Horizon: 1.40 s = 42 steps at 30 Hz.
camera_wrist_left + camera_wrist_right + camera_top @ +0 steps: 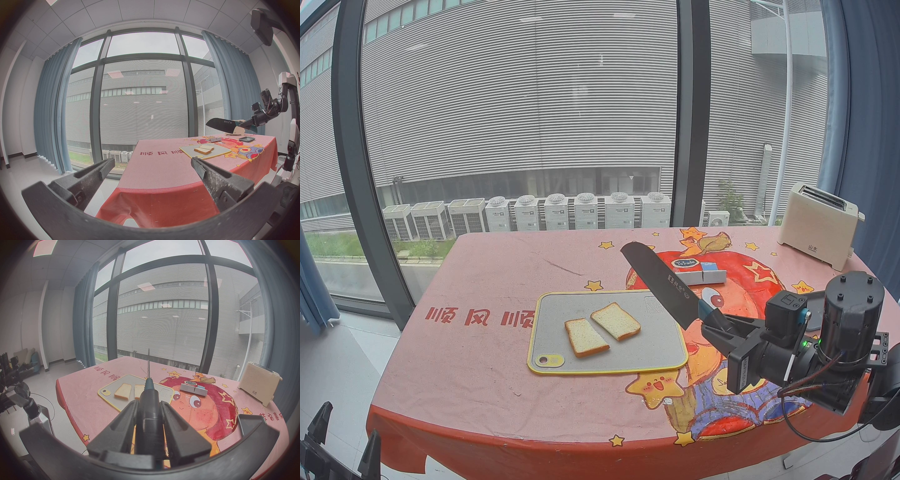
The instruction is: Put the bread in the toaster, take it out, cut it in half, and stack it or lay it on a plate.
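Toasting and cutting looked done; plating was left. On the table (487,387) the toaster (819,225) stood far right. The right gripper (715,325) clamped the knife (662,281), held raised, with its long axis slanting away toward the robot's left. The left gripper (152,162) hung low with its fingers spread and nothing between them. 2 bread halves (586,337) lay flat, side by side, on the cutting board (650,356).
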{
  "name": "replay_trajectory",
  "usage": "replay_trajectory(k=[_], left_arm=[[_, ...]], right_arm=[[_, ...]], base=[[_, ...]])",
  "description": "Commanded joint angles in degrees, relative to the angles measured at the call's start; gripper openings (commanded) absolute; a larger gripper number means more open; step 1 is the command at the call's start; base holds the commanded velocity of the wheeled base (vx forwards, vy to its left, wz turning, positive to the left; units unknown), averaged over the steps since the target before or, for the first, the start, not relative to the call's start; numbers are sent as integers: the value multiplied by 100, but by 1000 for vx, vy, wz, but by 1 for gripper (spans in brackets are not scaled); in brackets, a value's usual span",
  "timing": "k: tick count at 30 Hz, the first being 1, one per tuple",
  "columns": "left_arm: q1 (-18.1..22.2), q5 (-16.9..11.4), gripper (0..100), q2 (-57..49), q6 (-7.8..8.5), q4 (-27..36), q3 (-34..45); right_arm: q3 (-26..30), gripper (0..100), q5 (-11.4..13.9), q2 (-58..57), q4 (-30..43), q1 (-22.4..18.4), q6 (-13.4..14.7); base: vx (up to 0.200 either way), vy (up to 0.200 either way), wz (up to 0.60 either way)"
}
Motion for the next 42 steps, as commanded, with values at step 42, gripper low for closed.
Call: replay_trajectory(k=[42], left_arm=[[1,-2,100,-12,2,-2,92]], right_arm=[[-115,0,-171,922,-636,-891,90]], base=[[0,0,0]])
